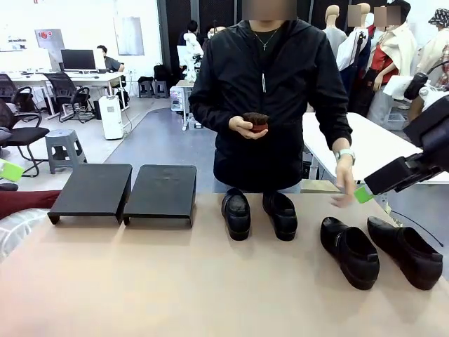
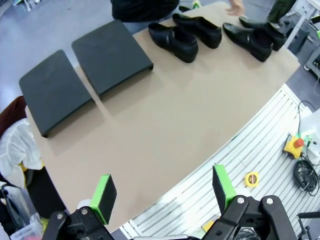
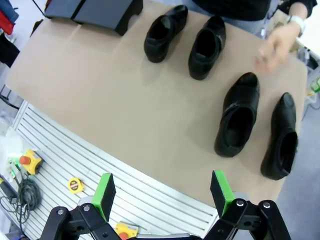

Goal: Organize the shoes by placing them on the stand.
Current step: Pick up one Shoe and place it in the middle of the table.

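Observation:
Four glossy black shoes stand on the tan table. One pair (image 1: 236, 213) (image 1: 280, 214) is at the middle of the far edge, the other (image 1: 349, 250) (image 1: 405, 250) at the right. The stand, two matte-black platforms (image 1: 91, 191) (image 1: 161, 193), sits bare at the far left. My left gripper (image 2: 162, 195) hangs open above the table's near left edge, well short of the platforms (image 2: 111, 55). My right gripper (image 3: 162, 192) is open too, high over the near edge with the right pair (image 3: 238, 116) ahead of it. Neither gripper holds anything.
A person stands at the far side, one hand (image 1: 344, 184) lowered over the table by the right pair, the other holding a small dark object (image 1: 256, 121). A yellow stop button (image 3: 26, 161) and a tape measure (image 3: 75, 185) lie on the white slatted surface below the table.

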You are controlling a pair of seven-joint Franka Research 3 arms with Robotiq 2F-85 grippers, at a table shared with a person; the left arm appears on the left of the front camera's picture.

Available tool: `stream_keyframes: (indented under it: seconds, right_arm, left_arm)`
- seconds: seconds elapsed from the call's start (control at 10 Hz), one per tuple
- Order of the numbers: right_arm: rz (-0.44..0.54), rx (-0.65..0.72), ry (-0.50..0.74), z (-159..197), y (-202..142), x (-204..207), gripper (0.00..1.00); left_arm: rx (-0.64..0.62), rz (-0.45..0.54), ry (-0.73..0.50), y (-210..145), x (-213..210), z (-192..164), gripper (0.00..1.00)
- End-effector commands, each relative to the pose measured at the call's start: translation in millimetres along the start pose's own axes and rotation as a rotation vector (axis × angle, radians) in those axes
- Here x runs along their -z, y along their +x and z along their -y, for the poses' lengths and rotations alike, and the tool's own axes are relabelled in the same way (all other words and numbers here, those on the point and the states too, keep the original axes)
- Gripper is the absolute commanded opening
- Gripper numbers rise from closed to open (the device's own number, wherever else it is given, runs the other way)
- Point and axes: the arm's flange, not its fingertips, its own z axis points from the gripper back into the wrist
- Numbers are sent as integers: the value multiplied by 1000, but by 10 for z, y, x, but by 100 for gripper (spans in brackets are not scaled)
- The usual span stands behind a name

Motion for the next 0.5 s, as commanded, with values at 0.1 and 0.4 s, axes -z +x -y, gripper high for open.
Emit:
stream_keyframes:
  seconds: [0.1,0.4]
  right_arm:
    - [27,-14,19,-9,35,-19,100]
    - [-33,3,-48,-13,243,171,100]
  left_arm:
    - [0,10,-7,32,10,-12,100]
    - [0,10,-7,32,10,-12,100]
